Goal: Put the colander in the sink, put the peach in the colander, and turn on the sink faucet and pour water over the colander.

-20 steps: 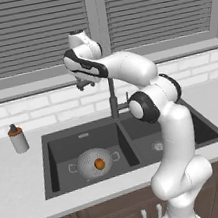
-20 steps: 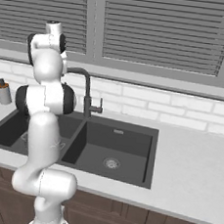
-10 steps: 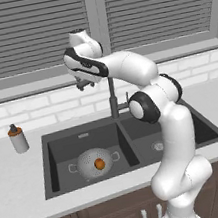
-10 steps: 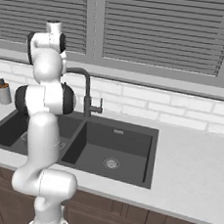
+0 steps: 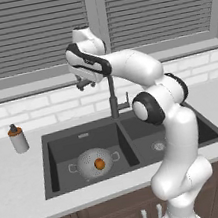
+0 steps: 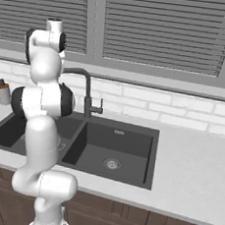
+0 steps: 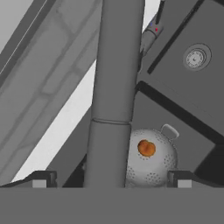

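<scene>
The silver colander sits in the left basin of the dark sink, with the orange peach inside it. The dark sink faucet rises behind the divider, and its spout bends left over that basin. My gripper is up at the spout's end. In the hand view my gripper is open, its fingertips on either side of the faucet spout. Below it are the colander and the peach. The side lever shows further along.
A grey bottle with an orange cap stands on the counter left of the sink, also seen as the bottle. The right basin's drain is bare. Brick backsplash and a window sill lie close behind the faucet.
</scene>
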Tool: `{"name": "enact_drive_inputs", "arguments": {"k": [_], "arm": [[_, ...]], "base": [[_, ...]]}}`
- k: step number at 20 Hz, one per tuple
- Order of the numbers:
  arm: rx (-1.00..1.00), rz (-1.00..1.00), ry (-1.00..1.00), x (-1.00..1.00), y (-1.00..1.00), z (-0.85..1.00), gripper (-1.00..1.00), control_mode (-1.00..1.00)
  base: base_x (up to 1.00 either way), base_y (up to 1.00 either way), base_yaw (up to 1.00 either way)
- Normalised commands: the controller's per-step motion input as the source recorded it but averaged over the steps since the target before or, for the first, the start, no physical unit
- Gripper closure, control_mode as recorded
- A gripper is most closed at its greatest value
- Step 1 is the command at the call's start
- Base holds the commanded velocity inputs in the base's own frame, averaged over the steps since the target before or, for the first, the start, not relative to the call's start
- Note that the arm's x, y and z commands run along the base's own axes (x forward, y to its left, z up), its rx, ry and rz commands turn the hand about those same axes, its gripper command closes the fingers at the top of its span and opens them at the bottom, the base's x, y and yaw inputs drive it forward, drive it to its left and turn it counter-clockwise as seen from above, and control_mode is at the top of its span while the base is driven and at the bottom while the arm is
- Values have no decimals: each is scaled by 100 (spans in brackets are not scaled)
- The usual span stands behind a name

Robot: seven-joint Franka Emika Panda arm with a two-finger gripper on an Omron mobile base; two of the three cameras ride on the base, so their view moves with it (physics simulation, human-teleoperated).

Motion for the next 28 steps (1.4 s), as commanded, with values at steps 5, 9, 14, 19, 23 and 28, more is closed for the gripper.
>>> {"name": "enact_drive_inputs", "arguments": {"k": [5, 9, 14, 19, 23, 28], "arm": [[1, -5, 0, -40, 0, 5, -100, -100], [0, 0, -1, -45, -1, 26, -100, -100], [0, 0, -7, -52, -13, 31, -100, -100], [0, 0, -10, -42, -25, 37, -100, -100], [0, 6, -12, -57, -38, 24, -100, -100], [5, 13, -7, -82, -51, 6, -100, -100]], "base": [[0, 0, 0], [0, 0, 0], [0, 0, 0], [0, 0, 0], [0, 0, 0], [0, 0, 0]]}}
